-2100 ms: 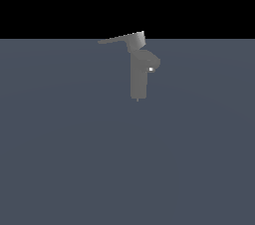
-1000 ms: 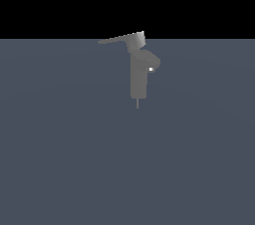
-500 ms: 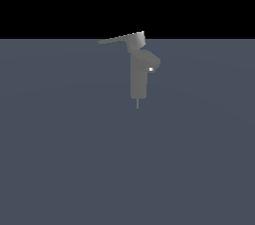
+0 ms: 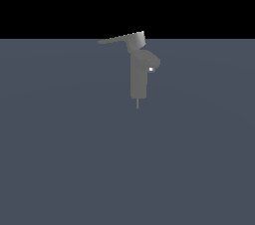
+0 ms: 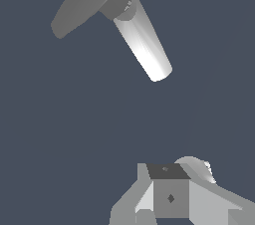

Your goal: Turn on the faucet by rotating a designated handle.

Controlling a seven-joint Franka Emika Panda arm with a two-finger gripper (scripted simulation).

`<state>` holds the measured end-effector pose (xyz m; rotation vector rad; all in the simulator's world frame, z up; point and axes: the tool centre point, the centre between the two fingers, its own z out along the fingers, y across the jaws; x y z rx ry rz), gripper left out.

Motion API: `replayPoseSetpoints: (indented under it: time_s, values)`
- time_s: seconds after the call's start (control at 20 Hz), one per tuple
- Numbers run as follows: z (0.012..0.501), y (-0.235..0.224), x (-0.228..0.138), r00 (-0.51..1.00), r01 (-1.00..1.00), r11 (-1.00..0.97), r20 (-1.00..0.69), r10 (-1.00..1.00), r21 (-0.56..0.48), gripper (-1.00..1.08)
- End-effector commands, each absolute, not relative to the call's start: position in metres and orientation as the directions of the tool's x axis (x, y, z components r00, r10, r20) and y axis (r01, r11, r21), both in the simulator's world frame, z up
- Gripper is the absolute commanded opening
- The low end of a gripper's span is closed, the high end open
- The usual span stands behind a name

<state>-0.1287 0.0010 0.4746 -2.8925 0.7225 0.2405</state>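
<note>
Ext. view, left to right: the handle (image 4: 115, 39) is a thin flat blade w/ its free tip pointing to the exterior view's left, rooted in a blocky cap on top of the faucet (image 4: 138, 77), an upright grey column standing on the flat slate floor (image 4: 60, 159). Its spout nub w/ a white dot faces the exterior view's right. No arm shows in that view.

Wrist view: handle blade (image 5: 82, 5) and column (image 5: 142, 42) lie well ahead of the gripper (image 5: 172, 199), clear gap between, no contact. Only a boxy part of the gripper shows at the frame edge; fingertips are out of frame, so can't tell if it's spread or pressed together. Nothing visibly held.

Step in hand, as I judge it: approach. To do it well, close in on the blade near its free tip, not the cap, for more leverage. Push sideways along the arc about the column axis; keep off the spout nub.

No brands, labels or writing readable anywhere; the only marks are the white dot and small dark diamonds on the gripper.
</note>
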Motion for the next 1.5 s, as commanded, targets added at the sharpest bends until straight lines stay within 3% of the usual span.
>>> replayPoseSetpoints:
  time_s: [0.0, 0.75, 1.45]
  values:
    - [0.470, 0.002, -0.109, 0.835, -0.535, -0.839, -0.211, -0.507, -0.099, -1.00]
    - [0.419, 0.011, 0.002, 0.555, -0.815, -0.580, -0.262, -0.789, 0.019, -1.00]
    - [0.343, 0.038, 0.089, 0.257, -0.947, -0.282, -0.167, -0.952, 0.151, -1.00]
